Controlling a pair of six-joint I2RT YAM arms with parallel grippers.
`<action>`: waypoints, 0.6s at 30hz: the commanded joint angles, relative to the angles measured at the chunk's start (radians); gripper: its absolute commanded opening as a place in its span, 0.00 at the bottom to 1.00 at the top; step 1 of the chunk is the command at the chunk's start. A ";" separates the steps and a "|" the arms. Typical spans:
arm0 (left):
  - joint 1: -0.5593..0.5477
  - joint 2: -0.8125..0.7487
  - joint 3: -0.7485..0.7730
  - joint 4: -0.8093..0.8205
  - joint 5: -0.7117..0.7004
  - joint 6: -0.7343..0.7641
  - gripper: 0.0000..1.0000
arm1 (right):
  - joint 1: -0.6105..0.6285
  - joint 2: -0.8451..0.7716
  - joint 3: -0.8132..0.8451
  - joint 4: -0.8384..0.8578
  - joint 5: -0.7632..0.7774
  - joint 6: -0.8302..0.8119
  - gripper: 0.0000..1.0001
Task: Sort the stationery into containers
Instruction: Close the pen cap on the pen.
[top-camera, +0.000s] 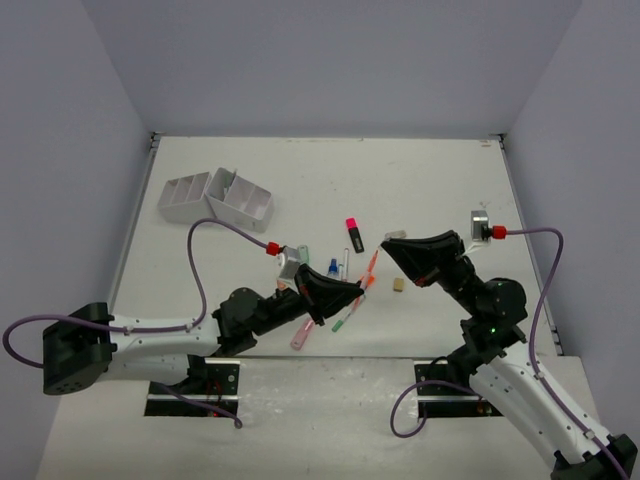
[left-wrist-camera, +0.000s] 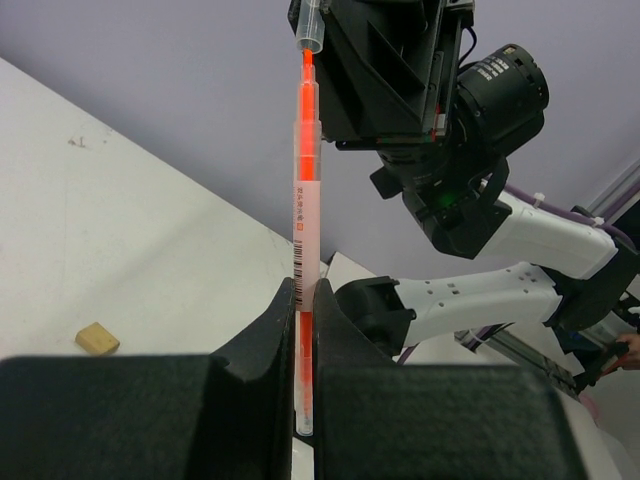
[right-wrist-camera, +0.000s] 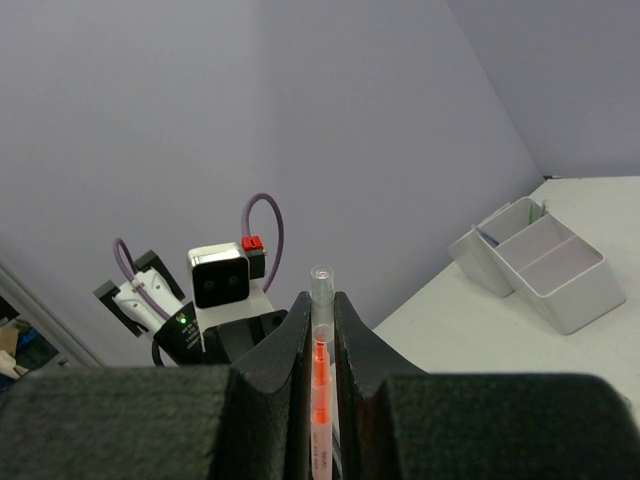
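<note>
While the left gripper (left-wrist-camera: 304, 300) is clenching the lower part of an orange pen (left-wrist-camera: 306, 190), it is holding this pen in the air above the table (top-camera: 450, 190), near the middle. The right gripper (right-wrist-camera: 322, 310) is grasping the clear cap (right-wrist-camera: 321, 285) at the other end, so the pen is spanning between both claws. Just beside them a tan eraser (top-camera: 399, 285), a blue-capped bottle (top-camera: 333, 268) and a pink highlighter (top-camera: 354, 234) are lying on the table. Farther, at the back left, the white organiser (top-camera: 215, 198) is standing well apart from the pen.
</note>
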 joint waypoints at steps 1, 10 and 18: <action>0.006 0.009 0.040 0.057 0.008 -0.003 0.00 | 0.000 0.002 0.039 0.006 -0.021 -0.025 0.00; 0.006 0.011 0.053 0.050 0.005 0.002 0.00 | 0.000 0.019 0.037 0.010 -0.053 -0.029 0.00; 0.006 0.006 0.065 0.046 0.003 0.011 0.00 | 0.001 0.012 0.010 -0.010 -0.073 -0.056 0.00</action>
